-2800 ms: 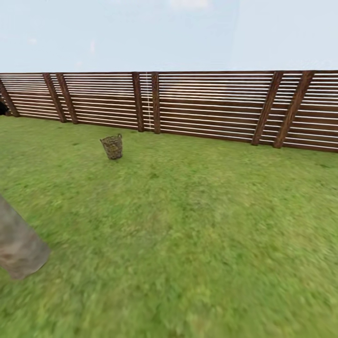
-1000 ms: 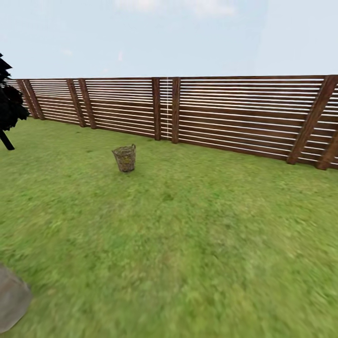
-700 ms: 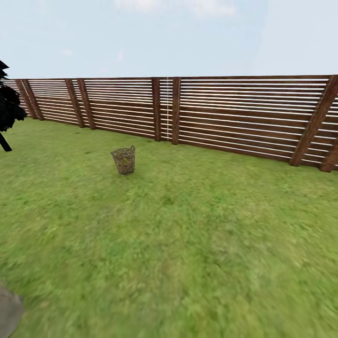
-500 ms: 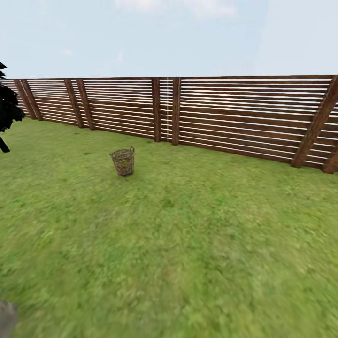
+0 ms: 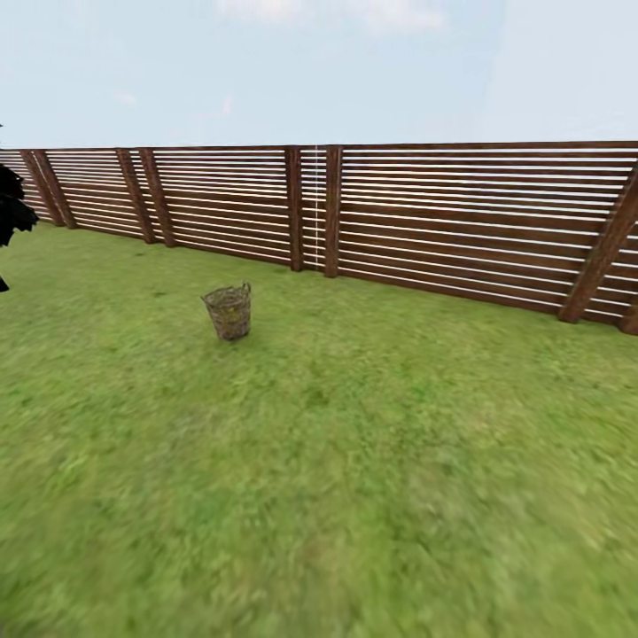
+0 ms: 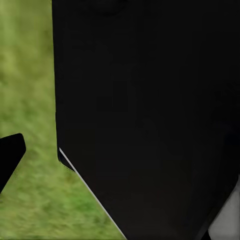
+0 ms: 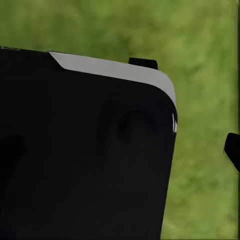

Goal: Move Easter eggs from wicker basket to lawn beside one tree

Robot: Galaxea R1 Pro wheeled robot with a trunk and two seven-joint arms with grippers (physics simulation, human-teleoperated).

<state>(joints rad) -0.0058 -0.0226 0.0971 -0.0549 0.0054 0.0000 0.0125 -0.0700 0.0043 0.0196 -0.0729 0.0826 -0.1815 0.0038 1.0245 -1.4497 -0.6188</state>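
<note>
The wicker basket (image 5: 228, 312) stands upright on the lawn (image 5: 354, 461) in the head view, left of centre and a little in front of the fence. It is far off; a faint yellow tint shows through its weave, but the Easter eggs cannot be made out. The dark tree is only partly in view. In the left wrist view a black fingertip (image 6: 10, 156) hangs over grass beside a large black part of the robot (image 6: 150, 115). In the right wrist view another black fingertip (image 7: 233, 150) shows at the edge, over grass, next to a black body panel (image 7: 85, 155).
A brown slatted wooden fence (image 5: 399, 217) runs across the back of the garden. A dark leafy plant (image 5: 9, 213) pokes in at the far left edge. Open grass lies between me and the basket.
The camera has advanced and swung: the basket sits slightly lower and larger in the picture, and the grey trunk at the lower left has slid out of the head view.
</note>
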